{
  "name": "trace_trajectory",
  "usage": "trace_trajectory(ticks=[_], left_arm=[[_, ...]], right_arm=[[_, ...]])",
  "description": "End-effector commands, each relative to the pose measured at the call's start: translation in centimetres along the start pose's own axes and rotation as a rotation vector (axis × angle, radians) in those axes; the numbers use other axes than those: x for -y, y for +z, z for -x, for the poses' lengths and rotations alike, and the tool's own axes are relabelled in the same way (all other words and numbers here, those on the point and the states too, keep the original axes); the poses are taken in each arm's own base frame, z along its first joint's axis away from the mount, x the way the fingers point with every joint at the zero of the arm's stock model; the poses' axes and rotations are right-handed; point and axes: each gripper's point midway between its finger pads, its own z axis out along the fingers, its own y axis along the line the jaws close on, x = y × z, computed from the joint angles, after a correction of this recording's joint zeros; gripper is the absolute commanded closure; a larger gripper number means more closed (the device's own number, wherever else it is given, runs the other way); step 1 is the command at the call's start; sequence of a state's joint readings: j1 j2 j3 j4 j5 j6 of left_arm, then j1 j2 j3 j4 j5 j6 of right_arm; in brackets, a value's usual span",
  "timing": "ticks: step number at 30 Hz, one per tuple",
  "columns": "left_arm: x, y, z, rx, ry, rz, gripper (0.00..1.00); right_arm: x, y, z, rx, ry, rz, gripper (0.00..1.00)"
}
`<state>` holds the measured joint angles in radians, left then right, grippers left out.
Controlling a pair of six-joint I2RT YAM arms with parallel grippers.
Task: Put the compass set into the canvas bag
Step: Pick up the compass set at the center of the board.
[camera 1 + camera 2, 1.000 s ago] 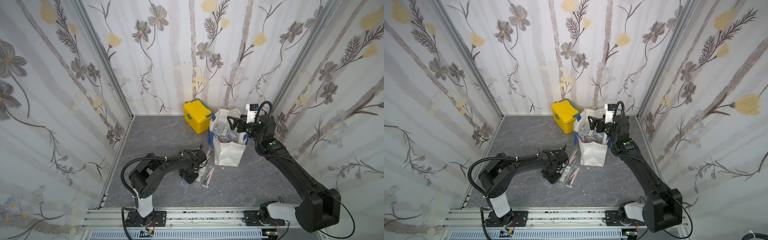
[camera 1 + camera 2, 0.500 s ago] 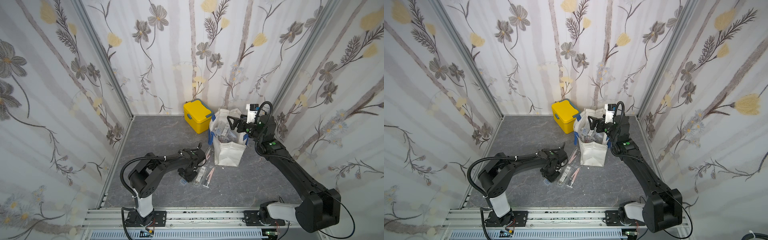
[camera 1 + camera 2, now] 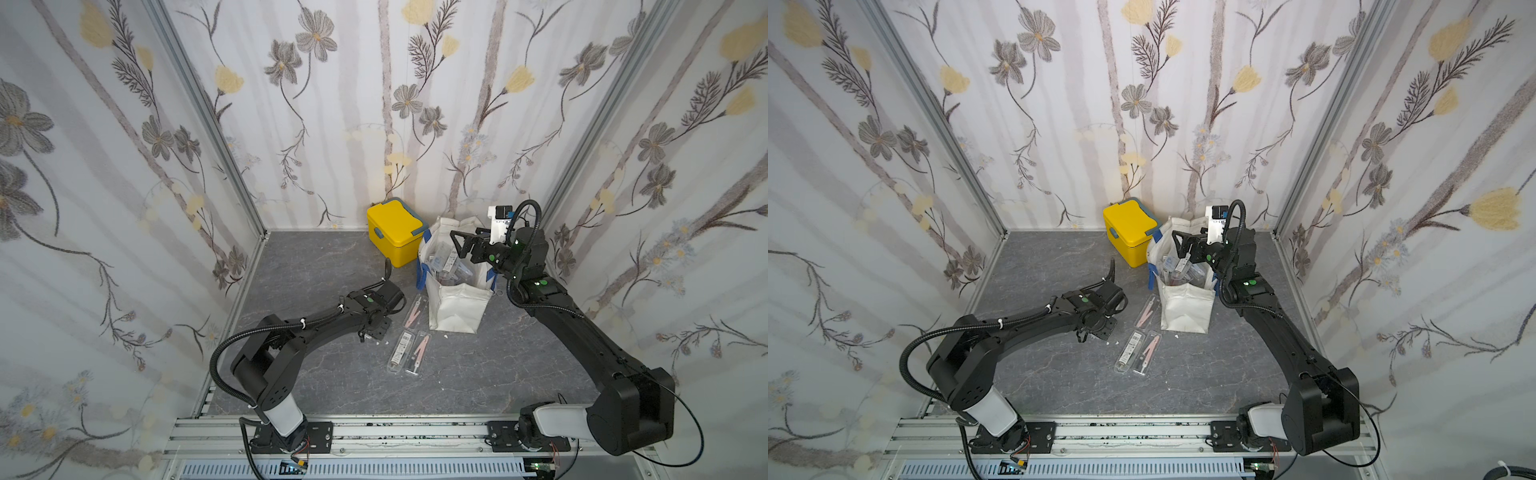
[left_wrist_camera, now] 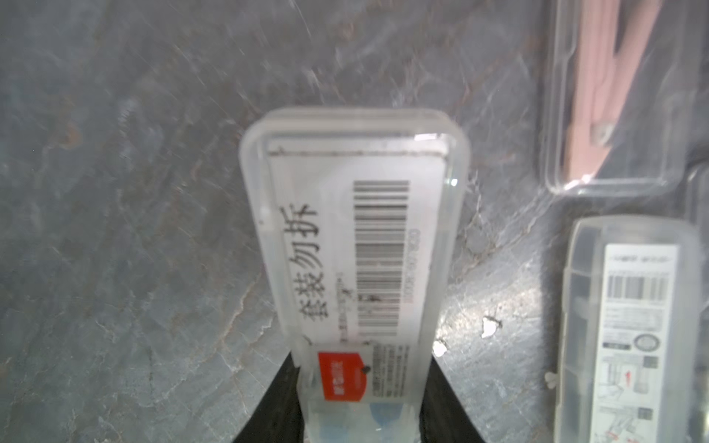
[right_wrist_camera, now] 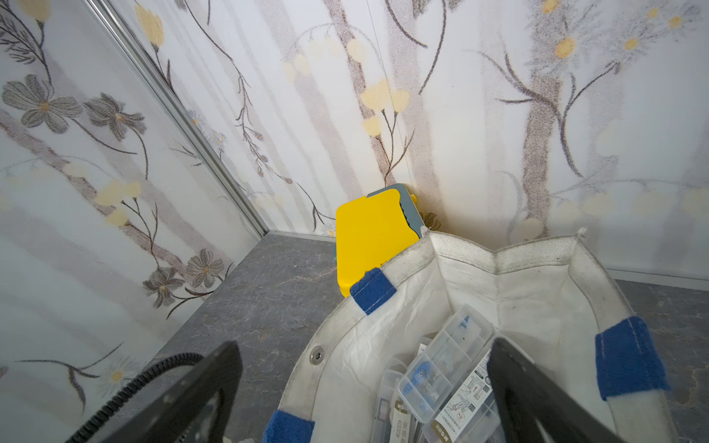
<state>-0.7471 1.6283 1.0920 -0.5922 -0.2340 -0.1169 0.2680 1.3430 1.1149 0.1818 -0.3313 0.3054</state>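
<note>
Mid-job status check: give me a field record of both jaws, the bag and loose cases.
off-white canvas bag with blue handles: upright, clear cases inside
left jaws: shut on clear plastic compass case with barcode label
right jaws: open, empty, over bag
loose clear cases on grey floor: three, beside bag
yellow lidded plastic box: closed, beside bag

The canvas bag stands at the back of the table, with the lidded box just left of it. Several compass sets lie in the bag. Three more sets lie on the table before its left corner, and beside them is a further compass set in the left gripper.
</note>
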Motion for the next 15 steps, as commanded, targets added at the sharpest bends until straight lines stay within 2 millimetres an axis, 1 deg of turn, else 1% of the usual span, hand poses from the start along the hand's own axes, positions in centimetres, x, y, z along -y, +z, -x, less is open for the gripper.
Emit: trace_trajectory(ticks=[1,4,8,10,13,15], left_arm=[[-0.3,-1.8,4.4,0.215,-0.086,-0.02,0.72],[0.1,-3.9,6.9,0.346,-0.113,-0.084,0.72],[0.7,-6.3,9.7,0.484,-0.131,-0.159,0.72],[1.0,-7.6,11.0,0.549,-0.134,-0.199,0.72],[0.9,-9.2,12.7,0.638,-0.149,-0.228,0.72],[0.9,-10.0,13.4,0.683,-0.161,-0.24,0.72]], right_arm=[[-1.6,0.3,0.0,-0.023,-0.015,0.072,0.01],[-2.9,0.7,-0.1,-0.034,-0.025,0.114,0.0],[-5.2,1.6,-0.9,-0.07,-0.045,0.176,0.0],[-6.4,2.0,-1.5,-0.094,-0.058,0.211,0.04],[-7.4,2.8,-2.6,-0.144,-0.066,0.225,0.1],[-8.0,3.2,-3.3,-0.17,-0.065,0.231,0.13]])
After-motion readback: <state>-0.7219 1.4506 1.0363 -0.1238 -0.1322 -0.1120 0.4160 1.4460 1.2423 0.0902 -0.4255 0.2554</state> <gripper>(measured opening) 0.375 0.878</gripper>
